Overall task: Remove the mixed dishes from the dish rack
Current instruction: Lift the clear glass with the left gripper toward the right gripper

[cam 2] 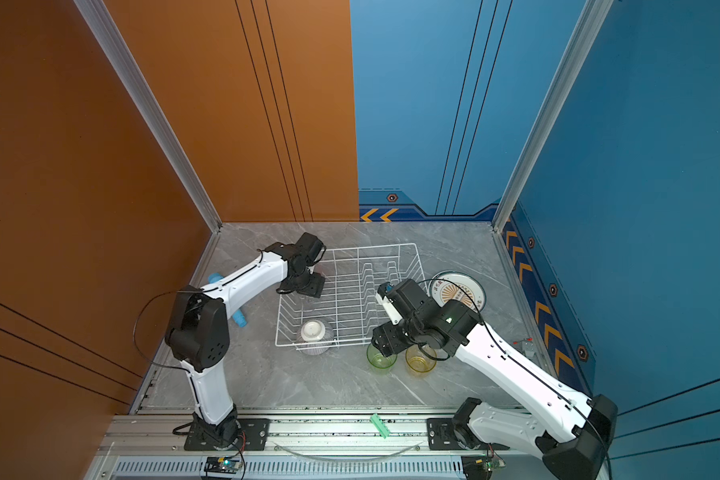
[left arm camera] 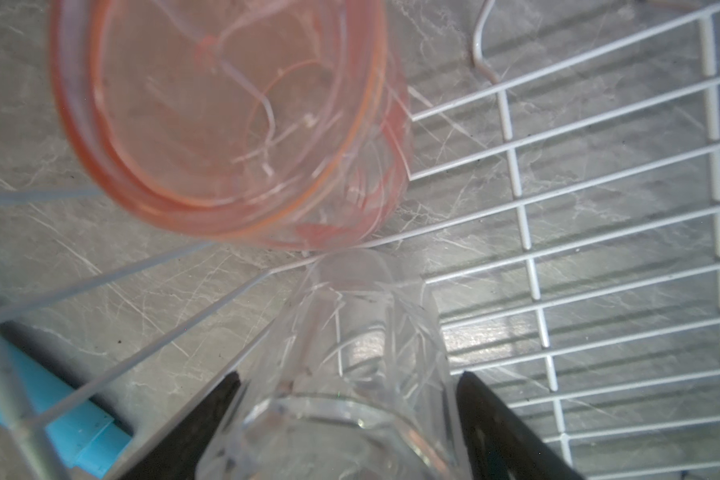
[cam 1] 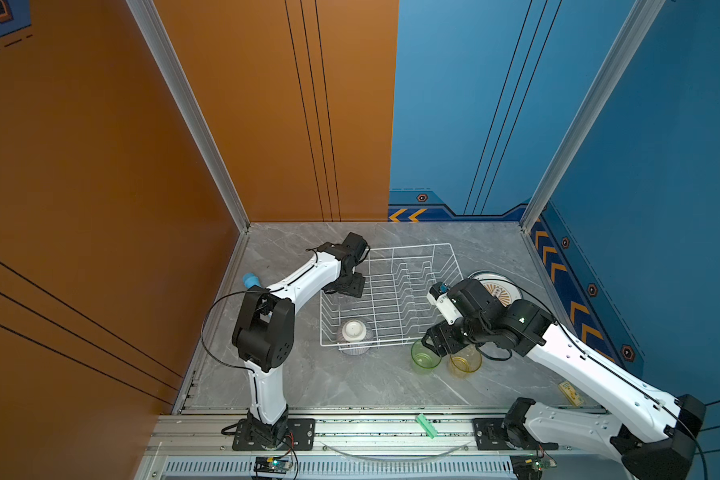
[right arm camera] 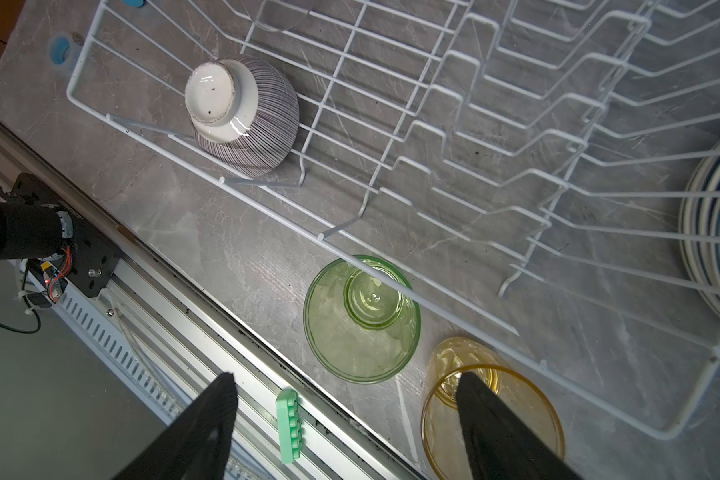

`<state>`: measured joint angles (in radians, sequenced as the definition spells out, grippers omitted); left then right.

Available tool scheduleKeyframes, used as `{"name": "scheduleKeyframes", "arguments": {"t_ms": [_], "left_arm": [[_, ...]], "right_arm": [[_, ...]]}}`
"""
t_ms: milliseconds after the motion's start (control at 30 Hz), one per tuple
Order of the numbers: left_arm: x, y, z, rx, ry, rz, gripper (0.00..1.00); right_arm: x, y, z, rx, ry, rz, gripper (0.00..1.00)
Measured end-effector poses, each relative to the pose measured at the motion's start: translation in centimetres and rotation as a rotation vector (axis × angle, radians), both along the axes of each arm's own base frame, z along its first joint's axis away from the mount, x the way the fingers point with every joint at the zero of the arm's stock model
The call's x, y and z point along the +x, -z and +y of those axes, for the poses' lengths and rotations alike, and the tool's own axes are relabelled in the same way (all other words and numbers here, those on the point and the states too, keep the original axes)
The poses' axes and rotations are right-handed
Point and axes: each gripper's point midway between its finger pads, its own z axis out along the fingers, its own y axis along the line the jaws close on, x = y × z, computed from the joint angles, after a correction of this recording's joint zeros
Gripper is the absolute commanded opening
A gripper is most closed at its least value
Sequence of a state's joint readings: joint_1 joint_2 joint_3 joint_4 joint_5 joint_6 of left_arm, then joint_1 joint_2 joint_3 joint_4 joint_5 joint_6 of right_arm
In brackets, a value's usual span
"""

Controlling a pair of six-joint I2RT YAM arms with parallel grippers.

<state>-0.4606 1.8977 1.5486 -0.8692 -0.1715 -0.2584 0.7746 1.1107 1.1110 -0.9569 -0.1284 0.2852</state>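
Note:
The white wire dish rack (cam 1: 412, 248) (cam 2: 375, 248) sits mid-table. At its far left corner my left gripper (cam 1: 350, 289) (left arm camera: 348, 376) is open around the clear tumbler (left arm camera: 350, 332), a finger on each side. The pink tumbler (left arm camera: 221, 124) leans right beside it. A striped bowl (cam 1: 354, 336) (right arm camera: 242, 112) rests upside down in the rack's near left corner. My right gripper (cam 1: 433, 345) (right arm camera: 344, 378) hangs open and empty over the green tumbler (right arm camera: 362, 320) and yellow tumbler (right arm camera: 491, 411), which stand on the table before the rack. Ringed plates (cam 1: 497, 286) (right arm camera: 711, 232) are stacked right of the rack.
A light-blue cylinder (cam 1: 251, 280) (left arm camera: 59, 407) lies on the table left of the rack, partly under the left arm. A small green clip (cam 1: 427, 424) (right arm camera: 289, 424) rests on the front rail. A yellow card (cam 1: 571, 392) lies near the right wall.

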Motion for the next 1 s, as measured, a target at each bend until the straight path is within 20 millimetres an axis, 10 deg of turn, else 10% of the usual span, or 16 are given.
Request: {"name": "scheduleKeyframes", "arguments": {"t_ms": [567,1000], "left_arm": [[-0.4,-0.5,-1.5,-0.091,0.029,0.029,0.62],[-0.2,-6.8,-3.9,-0.384,0.079,-0.057,0.61]], "right_arm": [[1.8,0.1,0.5,0.185,0.061,0.004,0.81],[3.7,-1.0,3.6,0.545,0.060,0.041,0.77]]}}
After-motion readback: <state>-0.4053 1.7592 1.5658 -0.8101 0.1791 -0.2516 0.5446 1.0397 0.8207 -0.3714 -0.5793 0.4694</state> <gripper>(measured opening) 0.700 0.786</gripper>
